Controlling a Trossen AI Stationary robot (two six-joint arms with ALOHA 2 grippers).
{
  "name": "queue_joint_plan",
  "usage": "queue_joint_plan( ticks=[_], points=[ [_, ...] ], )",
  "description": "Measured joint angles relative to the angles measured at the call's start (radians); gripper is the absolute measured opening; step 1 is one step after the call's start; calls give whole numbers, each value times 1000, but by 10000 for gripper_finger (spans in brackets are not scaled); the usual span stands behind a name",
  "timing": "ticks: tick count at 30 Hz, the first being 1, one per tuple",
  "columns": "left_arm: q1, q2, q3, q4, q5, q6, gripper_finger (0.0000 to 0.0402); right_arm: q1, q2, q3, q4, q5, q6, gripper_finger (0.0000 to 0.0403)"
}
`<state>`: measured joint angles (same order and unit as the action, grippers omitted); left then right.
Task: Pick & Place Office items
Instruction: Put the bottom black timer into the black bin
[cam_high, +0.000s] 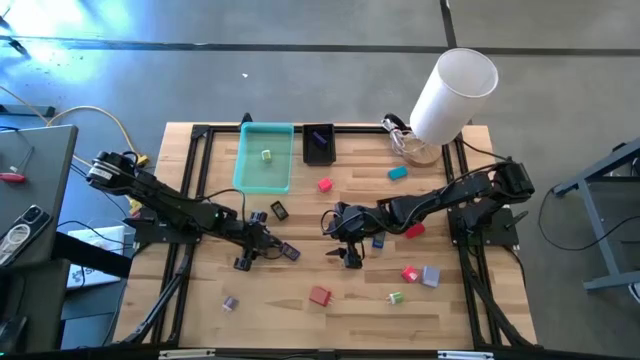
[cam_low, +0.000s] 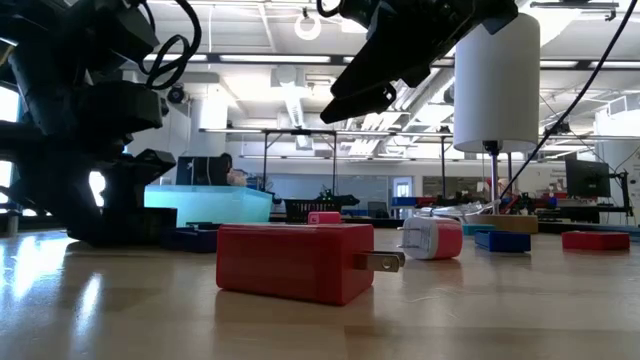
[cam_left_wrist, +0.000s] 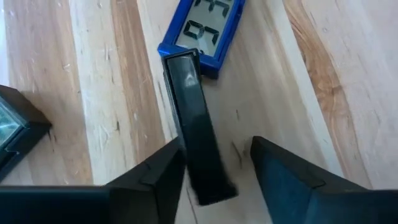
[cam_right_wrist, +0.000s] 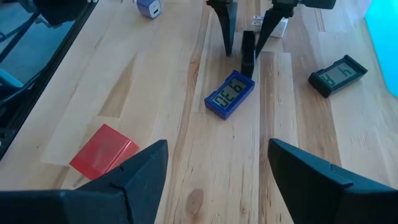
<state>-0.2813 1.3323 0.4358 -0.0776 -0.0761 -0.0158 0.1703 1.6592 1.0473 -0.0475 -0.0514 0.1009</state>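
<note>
A: With the left gripper (cam_left_wrist: 214, 165) low over the table centre-left, what's btwn the fingers?
B: A slim black bar (cam_left_wrist: 198, 127), standing on its narrow edge on the wood. Fingers (cam_left_wrist: 155, 177) straddle its near end, one each side. Jaws partly open; left finger looks right against the bar, right finger shows a gap. Can't tell if it's actually gripped. Bar's far end touches a blue LCD clock (cam_left_wrist: 204, 28), which lies face up.

A: Same pair from the right wrist cam?
B: Yes. Blue clock (cam_right_wrist: 230, 94) w/ black bar (cam_right_wrist: 248, 53) at its far corner, left gripper (cam_right_wrist: 244, 31) standing over the bar. A black LCD clock (cam_right_wrist: 337, 75) lies off to one side, apart from both.

A: Right gripper?
B: Right gripper (cam_high: 345, 250) hangs near table centre, above the wood. Jaws wide open, nothing in them. A red block (cam_right_wrist: 102, 150) lies just beside its fingers in its wrist view.

A: Other items?
B: Scattered on the wood, high view: red piece (cam_high: 319, 295), green/white piece (cam_high: 395, 297), red (cam_high: 409, 273) and purple (cam_high: 431, 276) pieces side by side, pink one (cam_high: 325, 185), teal one (cam_high: 398, 172), small purple one (cam_high: 230, 302) front-left. Teal tray (cam_high: 250, 175) at the back holds one small green piece (cam_high: 267, 155). Black tray (cam_high: 318, 143) next to it. White cylinder (cam_high: 452, 95) back right.

A: Low cam?
B: Red plug block (cam_low: 295, 260) closest, prongs pointing right; white/pink piece (cam_low: 433, 238) behind it.
</note>
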Motion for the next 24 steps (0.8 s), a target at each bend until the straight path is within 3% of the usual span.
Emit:
queue_joint_plan(
  ticks=[10,16,24],
  points=[
    [-1,0,-1,6,-1,-6,50,0,0,0,0,-1,0,266],
    [-1,2,-3,66,-48,-7,51,0,0,0,5,-3,0,266],
    [-6,-12,-1,229,-275,4,51,0,0,0,107,8,-73,266]
  ],
)
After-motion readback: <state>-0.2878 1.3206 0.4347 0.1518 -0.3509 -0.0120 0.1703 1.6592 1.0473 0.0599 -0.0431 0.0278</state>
